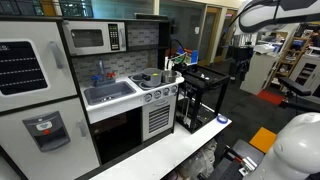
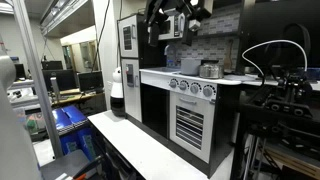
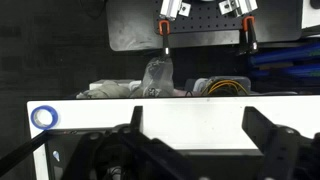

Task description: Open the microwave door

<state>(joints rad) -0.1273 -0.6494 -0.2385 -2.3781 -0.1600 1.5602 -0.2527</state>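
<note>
The flat, rectangular, silver-grey-framed, dark-windowed microwave door (image 1: 88, 39) sits shut. The tool (image 3: 206, 48), metal fingers spread wide, hangs well apart from it.

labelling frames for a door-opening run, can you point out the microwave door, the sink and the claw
microwave door (image 1: 88, 39): in an exterior view, on its dark window
sink (image 1: 108, 94): in an exterior view, on the bare basin
claw (image 3: 206, 48): wrist view, midway between its open fingertips
</note>
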